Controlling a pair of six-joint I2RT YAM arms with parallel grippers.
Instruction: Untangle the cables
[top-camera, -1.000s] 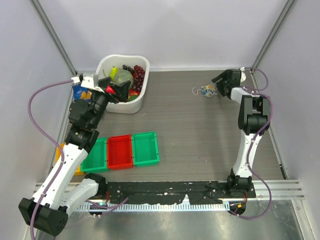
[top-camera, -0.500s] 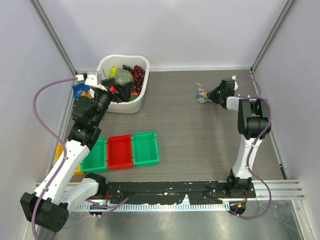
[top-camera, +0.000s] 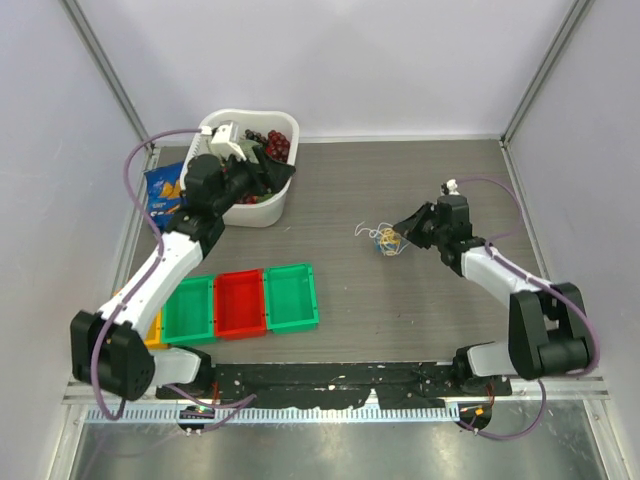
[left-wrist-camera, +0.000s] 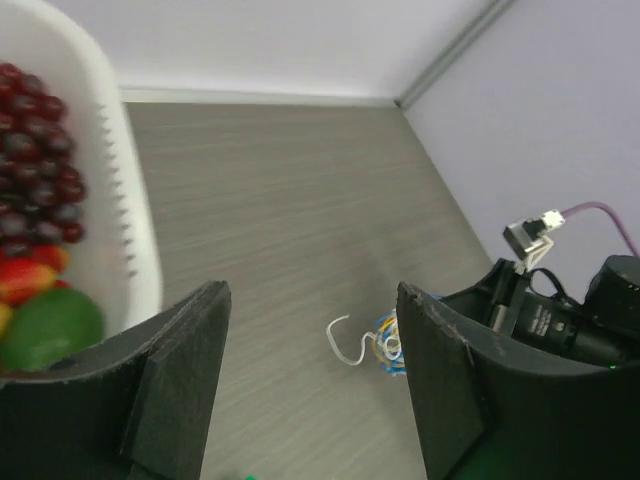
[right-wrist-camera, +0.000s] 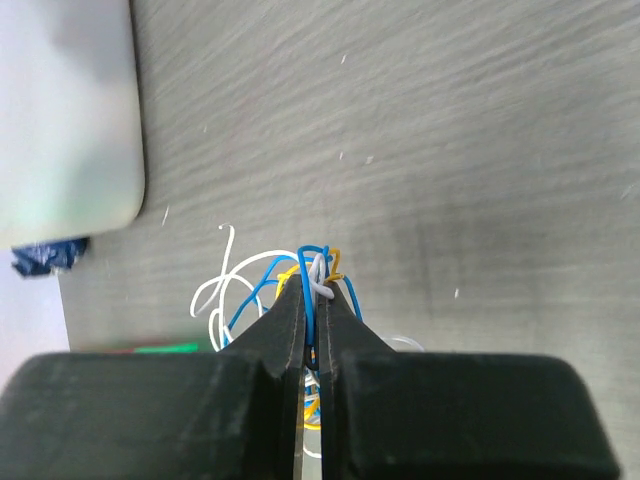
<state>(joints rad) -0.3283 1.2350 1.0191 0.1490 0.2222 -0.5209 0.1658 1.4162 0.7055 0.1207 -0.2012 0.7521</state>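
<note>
Clamped shut, my right pincer grips the cables, a white, blue and yellow knot near the middle of the surface. My left pincer hangs open and empty beside the basket. Nothing looks separated yet; all the untangling is left.

A robot lab cell: bare white walls, metal corner posts, grey table.

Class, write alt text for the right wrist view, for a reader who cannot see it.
The right gripper, jaws shut, pinches a tangle of blue, white and yellow-orange cables over a grey wood-grain table. The blurred edge of a white container fills the upper left.
</note>
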